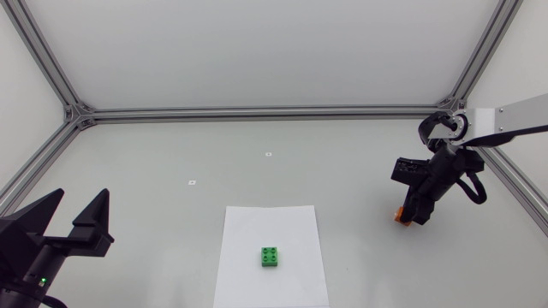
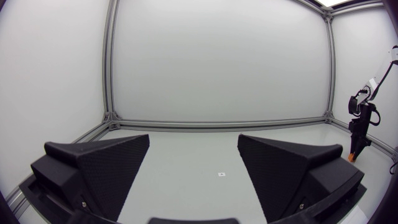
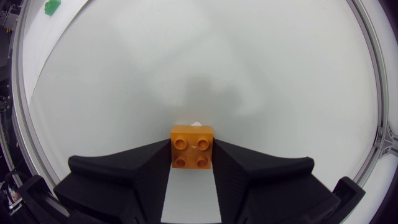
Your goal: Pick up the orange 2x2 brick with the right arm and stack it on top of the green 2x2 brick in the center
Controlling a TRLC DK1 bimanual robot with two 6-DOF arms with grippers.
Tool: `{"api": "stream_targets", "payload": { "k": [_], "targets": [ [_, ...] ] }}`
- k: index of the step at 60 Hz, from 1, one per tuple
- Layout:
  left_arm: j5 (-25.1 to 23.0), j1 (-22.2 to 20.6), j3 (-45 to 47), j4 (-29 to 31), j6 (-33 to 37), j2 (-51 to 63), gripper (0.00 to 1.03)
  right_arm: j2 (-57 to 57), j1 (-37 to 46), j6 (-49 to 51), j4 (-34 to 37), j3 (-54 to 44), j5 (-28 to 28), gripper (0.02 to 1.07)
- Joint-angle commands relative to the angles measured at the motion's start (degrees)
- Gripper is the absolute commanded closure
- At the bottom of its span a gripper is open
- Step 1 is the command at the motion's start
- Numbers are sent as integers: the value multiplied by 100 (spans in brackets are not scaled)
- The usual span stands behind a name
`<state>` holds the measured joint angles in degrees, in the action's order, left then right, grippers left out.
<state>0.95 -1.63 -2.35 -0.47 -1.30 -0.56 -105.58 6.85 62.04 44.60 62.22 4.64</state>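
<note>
The right hand (image 1: 409, 214) is clenched on the orange brick (image 3: 192, 147) at the desk's (image 1: 342, 171) 3 o'clock; whether the brick is off the surface cannot be told. Carrying it to the green brick (image 1: 271, 257) at 6 o'clock and stacking it are left. The left hand (image 1: 82, 198) rests released.

The left gripper (image 1: 82, 198) is matte black, with two broad wedge-shaped fingers (image 2: 106, 165) of a fine grainy surface. A small green light (image 1: 40, 280) glows on its body. The right arm (image 1: 524, 114) has a white link, black joints and a black cable (image 1: 476, 186) looping beside the matte black right gripper (image 1: 411, 214).
</note>
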Motion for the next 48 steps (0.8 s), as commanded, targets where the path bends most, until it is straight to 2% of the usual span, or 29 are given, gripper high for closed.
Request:
{"api": "stream_targets", "payload": {
  "k": [1,17,19,24,33,35,48],
  "targets": [
    [-16,5,235,65,33,-32,4,99,-35,194,14,-175,10,77],
    [-16,5,235,65,33,-32,4,222,-35,212,49,-104,-16,87],
    [-16,5,235,65,33,-32,4,222,-35,212,93,-52,54,92],
    [-16,5,235,65,33,-32,4,231,-35,212,198,10,89,96],
    [-16,5,235,65,33,-32,4,380,-132,212,146,-34,-104,98],
    [-16,5,235,65,33,-32,4,415,-140,194,216,19,-60,101],
    [-16,5,235,65,33,-32,4,1101,-668,19,576,63,-43,101]
  ]
}}
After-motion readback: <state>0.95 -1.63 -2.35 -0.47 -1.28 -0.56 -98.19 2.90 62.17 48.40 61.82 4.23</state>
